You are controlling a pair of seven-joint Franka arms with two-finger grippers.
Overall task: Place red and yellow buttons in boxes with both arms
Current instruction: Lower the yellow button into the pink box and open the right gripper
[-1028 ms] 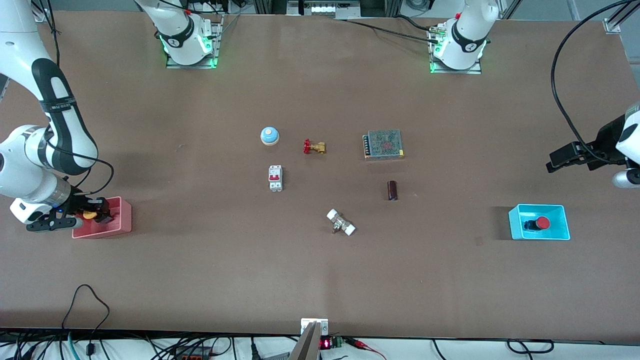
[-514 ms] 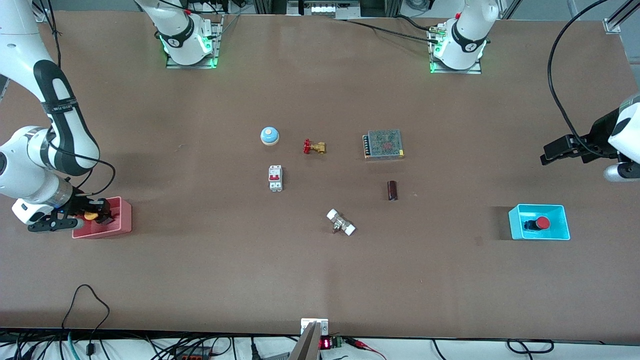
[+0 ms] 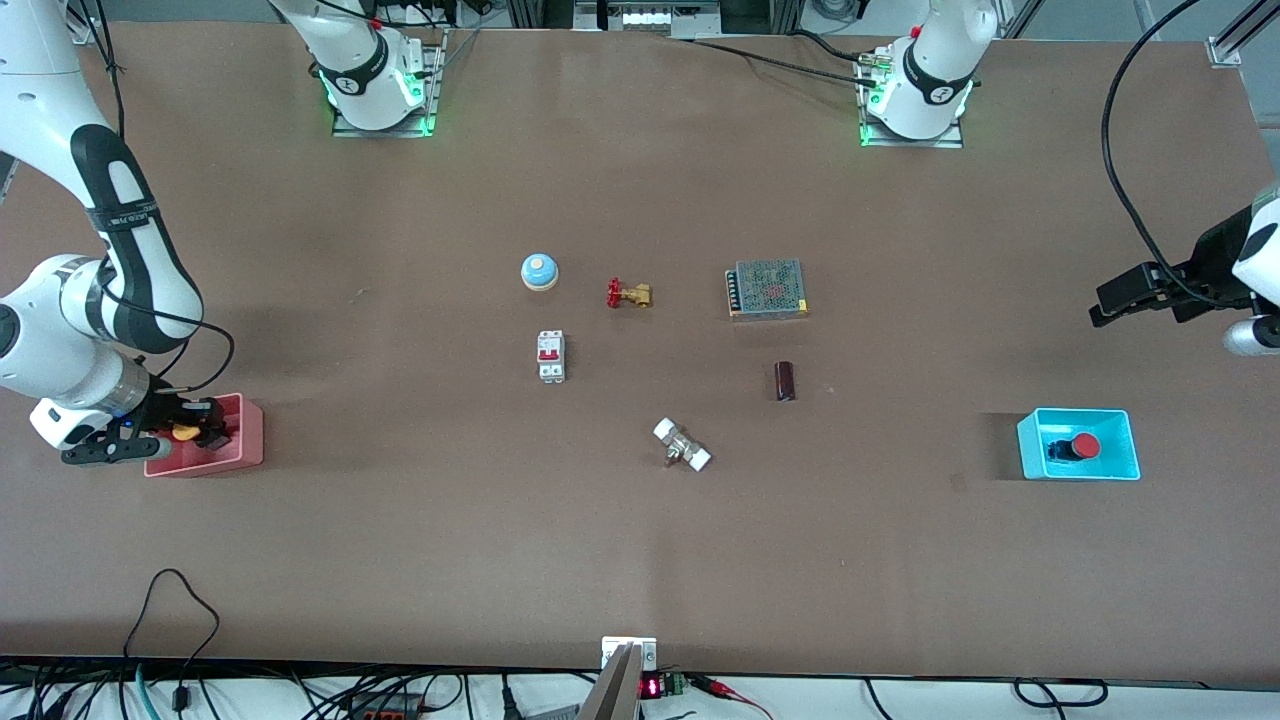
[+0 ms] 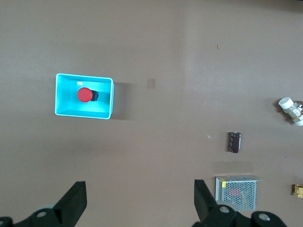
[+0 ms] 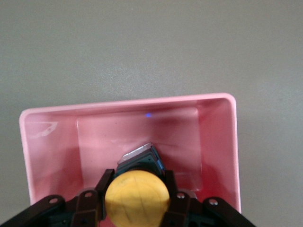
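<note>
The red button point(image 3: 1085, 446) lies in the cyan box point(image 3: 1028, 445) near the left arm's end of the table; both also show in the left wrist view, button point(image 4: 84, 94) and box point(image 4: 106, 99). My left gripper point(image 3: 1100, 308) is open and empty, up over bare table beside the cyan box. My right gripper point(image 3: 190, 430) is shut on the yellow button point(image 3: 182, 432) and holds it inside the pink box point(image 3: 245, 440) at the right arm's end. In the right wrist view the yellow cap point(image 5: 137, 198) sits between the fingers, low in the pink box point(image 5: 222, 137).
Mid-table lie a pale blue dome point(image 3: 539, 270), a brass valve with red handle point(image 3: 628, 294), a white breaker point(image 3: 551, 355), a metal mesh power supply point(image 3: 767, 288), a dark cylinder point(image 3: 785, 380) and a white-ended fitting point(image 3: 682, 445).
My left gripper shifted only a little. My right gripper with the yellow button stays in the pink box, almost unmoved.
</note>
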